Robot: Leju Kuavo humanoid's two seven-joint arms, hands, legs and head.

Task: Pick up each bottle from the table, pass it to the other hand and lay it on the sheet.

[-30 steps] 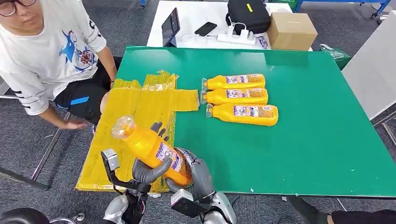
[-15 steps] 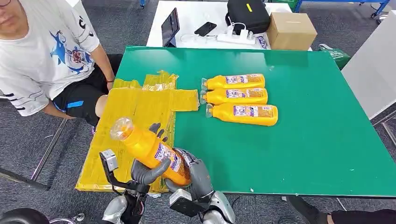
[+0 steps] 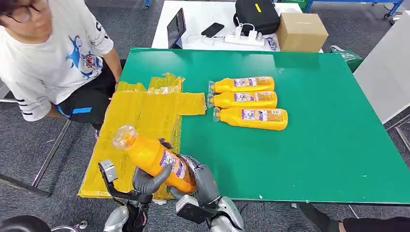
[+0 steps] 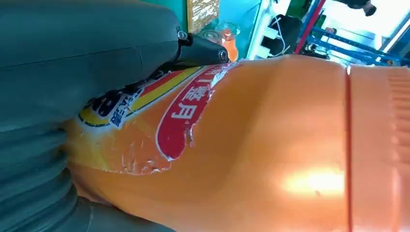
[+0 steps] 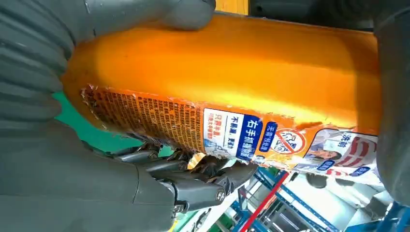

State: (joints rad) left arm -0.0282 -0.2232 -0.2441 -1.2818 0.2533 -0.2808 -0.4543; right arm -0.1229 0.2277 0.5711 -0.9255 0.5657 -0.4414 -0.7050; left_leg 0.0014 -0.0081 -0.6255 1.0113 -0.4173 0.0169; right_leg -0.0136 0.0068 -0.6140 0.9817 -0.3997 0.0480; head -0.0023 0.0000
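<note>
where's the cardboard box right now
In the head view the cardboard box sits on the white table beyond the green table's far edge, beside the black bag.

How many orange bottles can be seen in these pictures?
4. Three bottles lie in a row on the green table. The fourth bottle is held by left hand and right hand.

Green desk (image 3: 314,159) on grey carpet floor (image 3: 29,150), white table (image 3: 203,12) behind with tablet (image 3: 176,26), phone (image 3: 212,29), black case (image 3: 256,14), cardboard box (image 3: 301,31), seated person (image 3: 53,63) beside the desk
</note>
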